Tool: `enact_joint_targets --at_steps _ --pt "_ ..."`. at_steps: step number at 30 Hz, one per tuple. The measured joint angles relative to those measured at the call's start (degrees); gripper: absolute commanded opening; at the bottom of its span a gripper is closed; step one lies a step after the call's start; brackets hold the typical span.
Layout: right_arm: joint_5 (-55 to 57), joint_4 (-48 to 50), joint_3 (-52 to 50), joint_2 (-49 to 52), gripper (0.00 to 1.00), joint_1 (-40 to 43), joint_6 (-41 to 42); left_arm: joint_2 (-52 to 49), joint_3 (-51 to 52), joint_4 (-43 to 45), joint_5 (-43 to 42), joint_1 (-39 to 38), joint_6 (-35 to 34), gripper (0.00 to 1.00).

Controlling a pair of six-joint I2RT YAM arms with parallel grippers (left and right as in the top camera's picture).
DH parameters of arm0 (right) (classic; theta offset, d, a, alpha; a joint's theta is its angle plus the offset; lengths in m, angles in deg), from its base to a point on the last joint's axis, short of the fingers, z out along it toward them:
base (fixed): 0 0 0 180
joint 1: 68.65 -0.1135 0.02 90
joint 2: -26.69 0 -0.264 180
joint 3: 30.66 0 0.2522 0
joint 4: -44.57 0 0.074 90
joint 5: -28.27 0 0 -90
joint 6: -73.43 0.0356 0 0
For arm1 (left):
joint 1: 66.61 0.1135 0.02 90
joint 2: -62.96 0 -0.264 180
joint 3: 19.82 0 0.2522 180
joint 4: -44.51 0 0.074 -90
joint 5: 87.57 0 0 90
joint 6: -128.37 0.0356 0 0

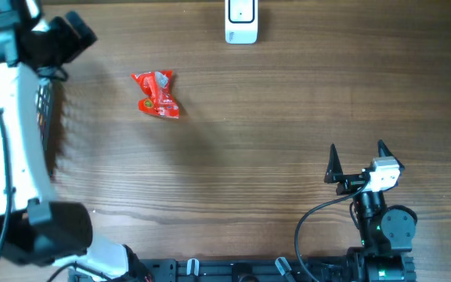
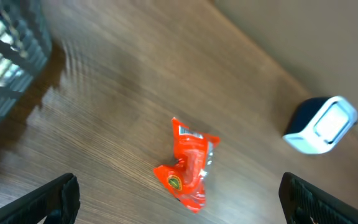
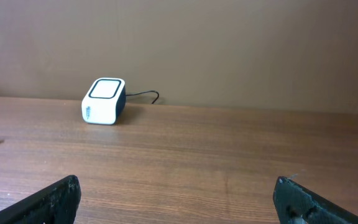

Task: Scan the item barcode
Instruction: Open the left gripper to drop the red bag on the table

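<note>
**A:** How did the left pincer [image 2: 179, 186] stand?

**B:** Wide apart, with its two tips at the lower corners of the wrist frame and nothing between them. It hung above the tabletop [image 1: 249, 180]. The right pincer [image 1: 357, 150] was just as wide and empty, low on the right of the overhead frame.

**A:** And the red packet [image 1: 156, 94]?

**B:** It lay loose on the wood in the upper left of the overhead frame, near the middle of the left wrist frame. It was well apart from the white scanner [image 1: 241, 22] at the top centre edge.

**A:** How did you expect it to handle?

**B:** Light and soft, I judged. It looked like a crumpled, glossy sachet, twisted at the waist. It would likely give under the tips and might slide on the wood. It didn't look fragile, though a hard squeeze could crush the contents.

**A:** Where to take hold?

**B:** Across the pinched middle, where it looked narrowest, or by a flat sealed end. A pale printed patch showed near its upper end in the wrist frame. I could not tell whether that was the barcode, so I'd have kept the tips off it.
</note>
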Motion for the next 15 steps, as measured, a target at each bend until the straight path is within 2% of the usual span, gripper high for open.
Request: enact_joint_targets --at_steps 11,15 --pt "0.0 0.0 0.0 0.0 1.0 0.0 0.0 9.0 0.0 2.1 -9.7 9.9 -3.2 1.0" --pt "0.0 0.0 0.0 0.0 1.0 0.0 0.0 11.6 0.0 5.2 -9.9 12.6 -4.7 1.0"
